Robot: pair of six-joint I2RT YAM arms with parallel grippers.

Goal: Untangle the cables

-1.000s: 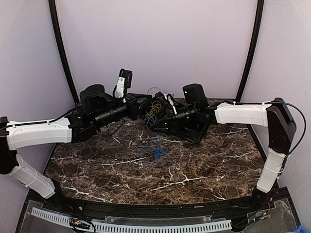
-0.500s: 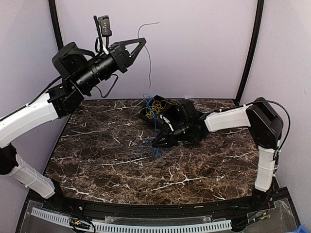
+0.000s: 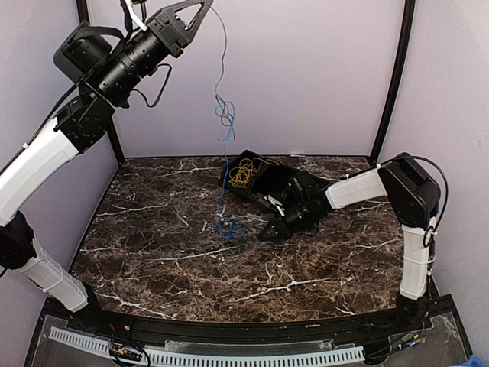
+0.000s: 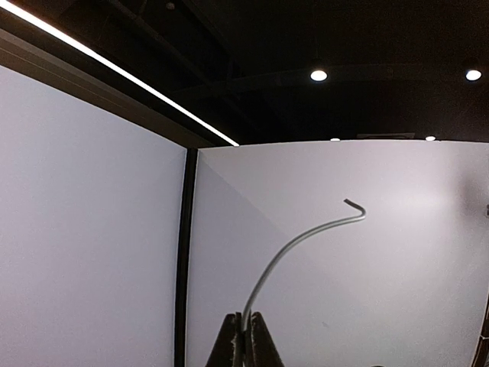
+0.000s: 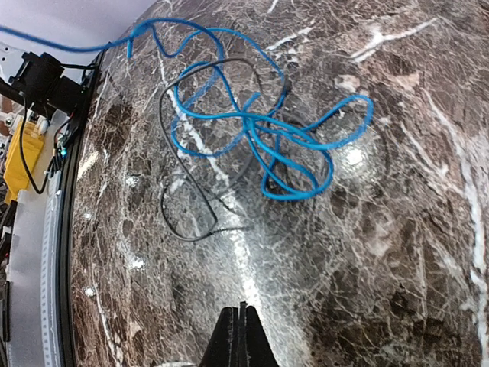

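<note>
L end effector (image 3: 208, 6) clamped on grey wire (image 3: 221, 61) up high, blue cable (image 3: 228, 226) dangling below it to worktop (image 3: 153, 252), near R end effector (image 3: 266, 234) (clenched, empty), yellow cable (image 3: 244, 174) behind it.

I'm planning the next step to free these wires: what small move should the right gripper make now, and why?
Probably open the right gripper and ease forward onto the blue cable: its jaws are shut on nothing, short of the coil, while the left gripper holds the grey wire high.
</note>
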